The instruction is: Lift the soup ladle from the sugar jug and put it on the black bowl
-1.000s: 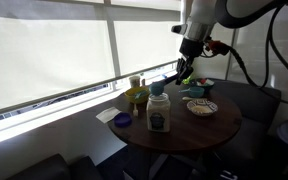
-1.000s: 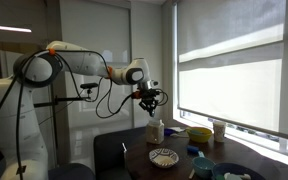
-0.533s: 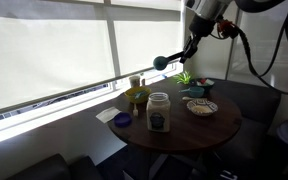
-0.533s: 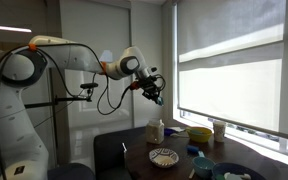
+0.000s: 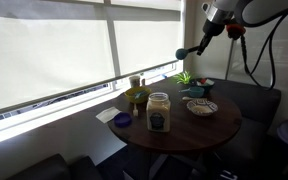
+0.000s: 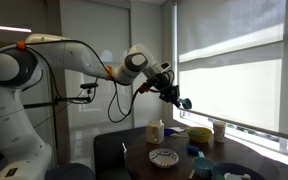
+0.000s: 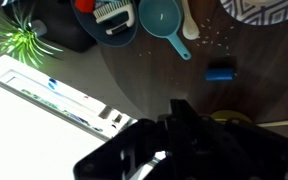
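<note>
Now the gripper [image 5: 208, 31] is gripping the soup ladle [image 5: 181, 54] by its handle, high above the table [image 5: 184, 127]. In this exterior view its long axis is slanting, cup pointing down-left.

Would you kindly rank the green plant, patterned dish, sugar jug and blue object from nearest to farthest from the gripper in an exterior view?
From the gripper, holding the soup ladle up high:
1. green plant, at the back, below it.
2. patterned dish, right side.
3. sugar jug, front centre.
4. blue object, far left.
</note>
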Robot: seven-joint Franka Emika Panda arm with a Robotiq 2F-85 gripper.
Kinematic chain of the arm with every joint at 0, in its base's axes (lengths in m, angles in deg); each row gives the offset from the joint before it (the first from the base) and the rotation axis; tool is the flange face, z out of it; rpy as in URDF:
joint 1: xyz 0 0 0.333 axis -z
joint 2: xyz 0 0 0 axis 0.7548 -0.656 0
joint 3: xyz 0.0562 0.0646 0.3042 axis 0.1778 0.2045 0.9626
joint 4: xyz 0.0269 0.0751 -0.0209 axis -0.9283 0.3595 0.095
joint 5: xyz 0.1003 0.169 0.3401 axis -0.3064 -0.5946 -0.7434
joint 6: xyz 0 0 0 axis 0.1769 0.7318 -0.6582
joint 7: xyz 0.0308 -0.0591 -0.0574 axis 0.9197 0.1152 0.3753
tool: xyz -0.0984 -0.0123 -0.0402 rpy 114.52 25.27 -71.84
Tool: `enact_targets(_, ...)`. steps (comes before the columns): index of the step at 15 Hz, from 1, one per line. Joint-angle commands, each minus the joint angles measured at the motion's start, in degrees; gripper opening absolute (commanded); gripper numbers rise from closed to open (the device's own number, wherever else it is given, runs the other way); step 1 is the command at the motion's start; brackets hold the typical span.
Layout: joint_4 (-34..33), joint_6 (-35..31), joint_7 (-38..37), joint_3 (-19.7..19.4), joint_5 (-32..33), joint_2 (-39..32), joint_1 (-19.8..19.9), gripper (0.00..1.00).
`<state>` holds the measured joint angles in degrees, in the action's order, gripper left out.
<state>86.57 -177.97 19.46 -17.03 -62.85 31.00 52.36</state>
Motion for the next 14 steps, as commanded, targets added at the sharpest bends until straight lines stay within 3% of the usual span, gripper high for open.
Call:
enact_targets(1,1.7,-1.7,-10.8,-0.3,9.8,-1.9,4.0,0.01)
enact_targets(6,0.6,1.7,-23.2,-2.2,19.9,-8.5,6.1,0.01)
enact_targets(10,-0.3,0.2,-21.6,-5.6,15.0,-14.4,5.1,0.01)
enact_targets(14,-2.4,2.2,-24.5,-7.5,16.1,-18.0,5.1,0.01)
